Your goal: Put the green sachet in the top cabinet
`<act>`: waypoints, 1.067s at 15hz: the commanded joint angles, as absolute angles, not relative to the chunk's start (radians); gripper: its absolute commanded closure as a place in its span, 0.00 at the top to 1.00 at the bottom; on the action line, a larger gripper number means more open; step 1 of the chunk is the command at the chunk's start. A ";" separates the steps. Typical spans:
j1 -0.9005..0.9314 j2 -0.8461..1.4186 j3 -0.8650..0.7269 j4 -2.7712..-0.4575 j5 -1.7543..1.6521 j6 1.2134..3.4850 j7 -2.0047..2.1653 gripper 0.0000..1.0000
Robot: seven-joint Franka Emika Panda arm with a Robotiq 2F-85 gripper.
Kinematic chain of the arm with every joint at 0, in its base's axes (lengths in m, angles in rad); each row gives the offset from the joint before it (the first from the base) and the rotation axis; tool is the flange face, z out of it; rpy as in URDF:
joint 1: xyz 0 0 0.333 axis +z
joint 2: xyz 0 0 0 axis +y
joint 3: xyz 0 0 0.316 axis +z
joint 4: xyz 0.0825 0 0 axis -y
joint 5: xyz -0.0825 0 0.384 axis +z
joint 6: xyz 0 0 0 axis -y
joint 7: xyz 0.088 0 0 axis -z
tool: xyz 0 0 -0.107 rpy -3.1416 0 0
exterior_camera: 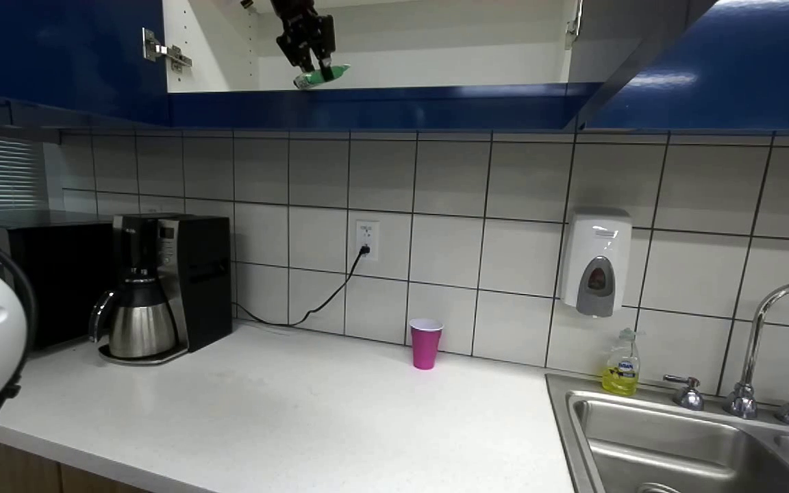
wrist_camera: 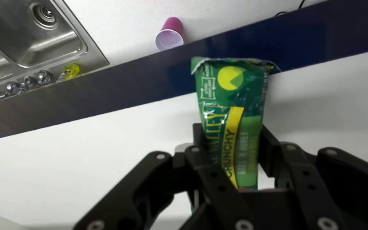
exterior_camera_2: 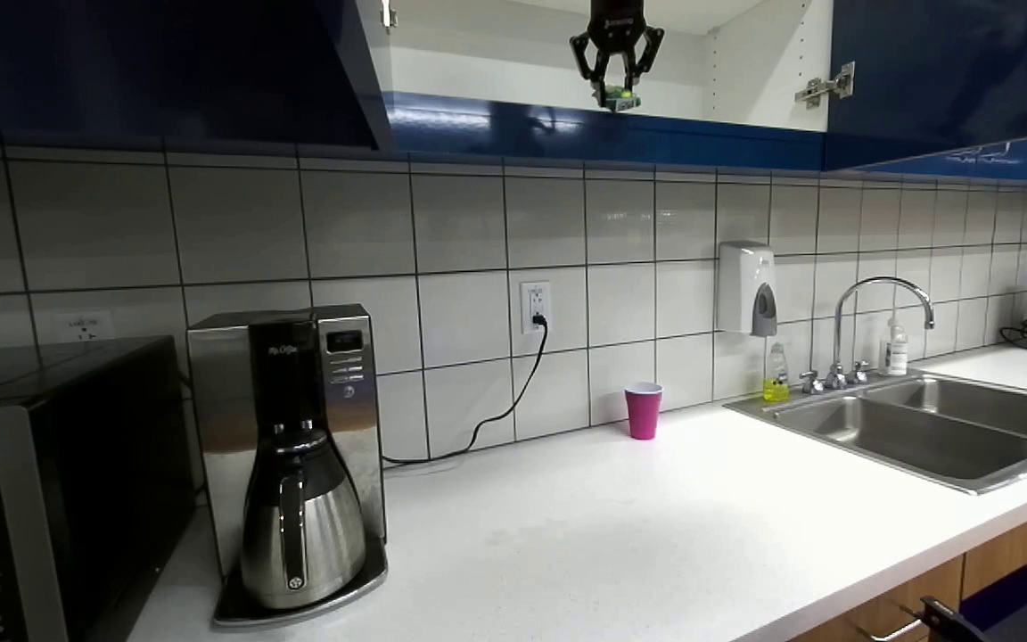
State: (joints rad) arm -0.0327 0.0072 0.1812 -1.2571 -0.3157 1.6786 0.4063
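The green sachet is a green and yellow packet held between the fingers of my gripper in the wrist view. The gripper is shut on its middle, and its far end points toward the dark blue front edge. In both exterior views, my gripper holds the sachet low in the opening of the top cabinet. The cabinet doors stand open. The sachet is close above the cabinet's white floor; I cannot tell whether it touches it.
Open blue doors flank the cabinet opening. Below are a pink cup, a coffee maker, a soap dispenser and a sink.
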 commanded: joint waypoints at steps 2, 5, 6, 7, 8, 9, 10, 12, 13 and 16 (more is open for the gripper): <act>-0.024 0.080 0.188 -1.153 -0.336 1.630 0.431 0.16; -0.022 0.106 0.187 -1.120 -0.335 1.615 0.430 0.16; -0.020 0.117 0.186 -1.103 -0.335 1.605 0.430 0.16; -0.019 0.128 0.186 -1.085 -0.334 1.599 0.430 0.16; -0.018 0.138 0.186 -1.070 -0.335 1.593 0.430 0.16; -0.017 0.150 0.185 -1.055 -0.334 1.591 0.431 0.16; -0.016 0.161 0.185 -1.040 -0.332 1.595 0.429 0.16; -0.013 0.187 0.185 -1.010 -0.336 1.599 0.427 0.16; -0.011 0.200 0.185 -0.995 -0.339 1.598 0.428 0.16; -0.003 0.236 0.185 -0.959 -0.340 1.592 0.428 0.16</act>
